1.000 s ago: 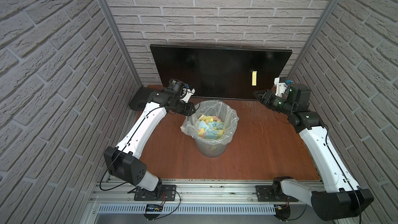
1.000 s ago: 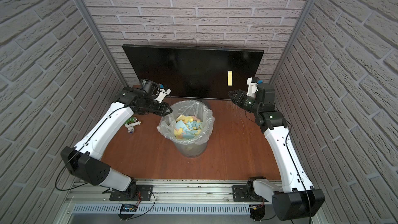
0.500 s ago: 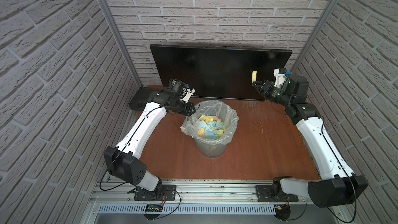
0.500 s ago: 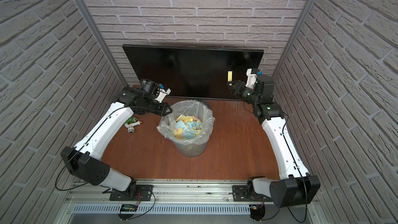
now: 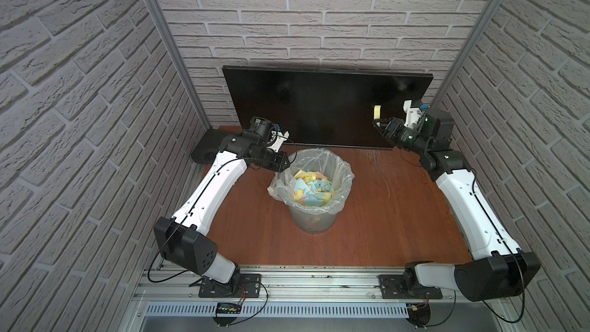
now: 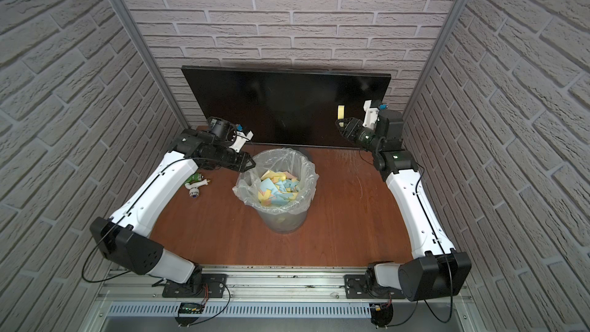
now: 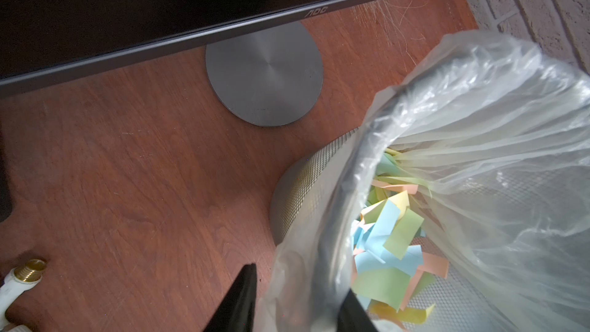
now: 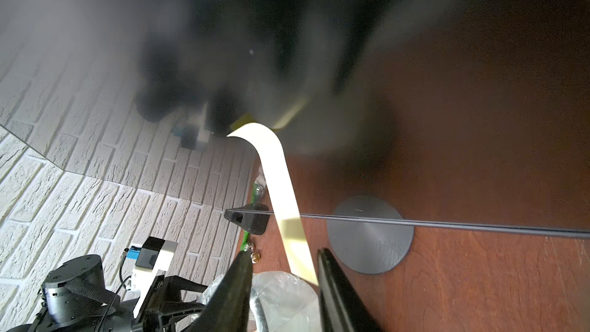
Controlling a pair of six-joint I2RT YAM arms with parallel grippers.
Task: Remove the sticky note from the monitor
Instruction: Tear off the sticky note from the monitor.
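Monitor point(image 5: 319, 106) stands upright at the back of the wooden table point(image 5: 383, 218), screen dark, its round grey stand base point(image 7: 265, 78) flat on the wood below the lower bezel. Sticky note point(image 5: 377, 111), pale yellow, sits on the right part of the screen, toward the right arm; visible in both top views. In the right wrist view the note point(image 8: 281, 186) touches the glass only at its upper end, where it meets its own reflection; the rest curls off the screen and hangs down into the right gripper point(image 8: 284, 253). That gripper's jaws stand apart, with the note's lower end between them, lying against one finger point(image 8: 332, 282) and clear of the other. No pinch from both sides seen. Left gripper point(image 7: 300, 282) is at the left rim of the mesh bin point(image 7: 303, 186), one finger outside the wall and one inside, closed on the rim and the clear plastic liner point(image 5: 346, 170) folded over it. The bin stands mid-table in front of the monitor and holds a heap of loose paper notes point(image 5: 311, 191) in blue, yellow, green and pink. A small white and green object point(image 6: 194, 183) lies on the table under the left arm, well apart from the bin; too small to identify.
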